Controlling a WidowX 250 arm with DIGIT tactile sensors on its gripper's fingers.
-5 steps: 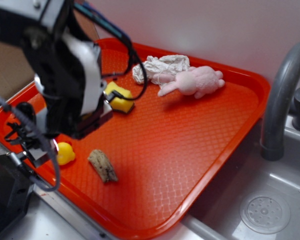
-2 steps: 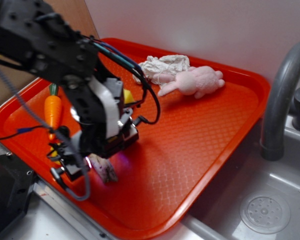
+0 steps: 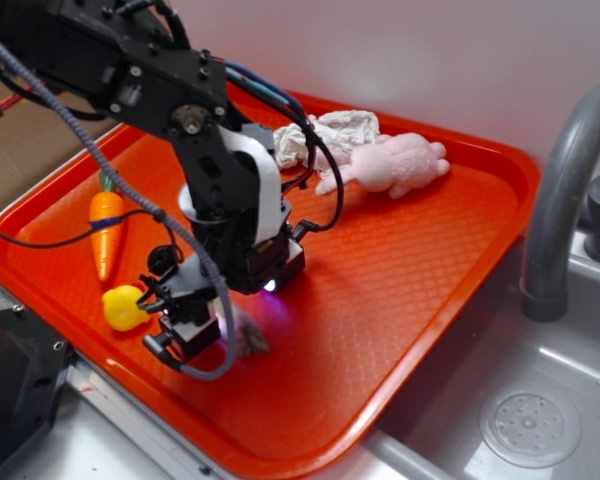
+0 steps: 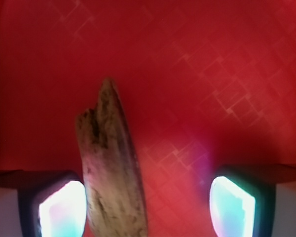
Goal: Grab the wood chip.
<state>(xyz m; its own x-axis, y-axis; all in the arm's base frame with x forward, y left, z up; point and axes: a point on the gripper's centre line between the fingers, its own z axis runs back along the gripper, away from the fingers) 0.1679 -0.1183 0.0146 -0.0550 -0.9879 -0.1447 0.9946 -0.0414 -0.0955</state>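
The gripper (image 4: 148,207) is being held low over the orange tray (image 3: 410,290) with its jaws spread apart. In the wrist view, the wood chip (image 4: 111,168) is being seen lying on the tray surface between the two lit fingers (image 4: 64,210), just beside the left-hand one and well apart from the other. In the exterior view, the chip (image 3: 248,332) is being largely hidden by the gripper (image 3: 215,335). A toy carrot (image 3: 105,232), a yellow toy (image 3: 125,307) and a pink plush rabbit (image 3: 395,163) are being seen elsewhere on the tray.
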